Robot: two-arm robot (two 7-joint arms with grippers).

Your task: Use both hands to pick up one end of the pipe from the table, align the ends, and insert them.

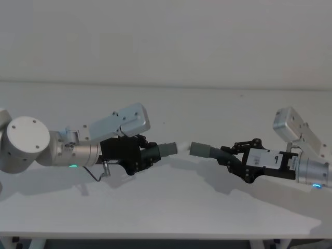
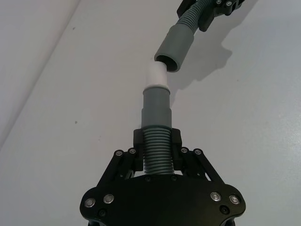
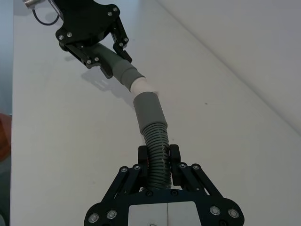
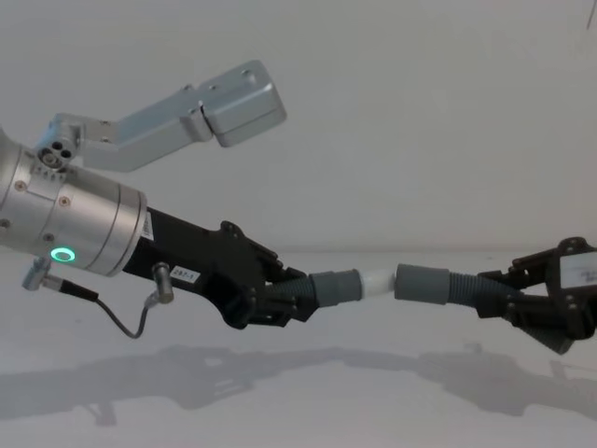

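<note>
Jaws grip 2 pipe pieces (image 4: 336, 285) (image 4: 438, 285), tips meeting.

We see a plain pale wall (image 1: 166, 36) across the back. Just in front of the wall's foot sits a small dark speck (image 1: 240, 95). Well apart from the wall, on the near side, we see a dark strip of floor (image 1: 166, 244) and an orange thing (image 3: 3, 136), cut off at the edge.

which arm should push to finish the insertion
Probably the left. The left gripper holds the piece with the whitish tip, already at the mouth of the open cuff in the right gripper, which can simply hold.
</note>
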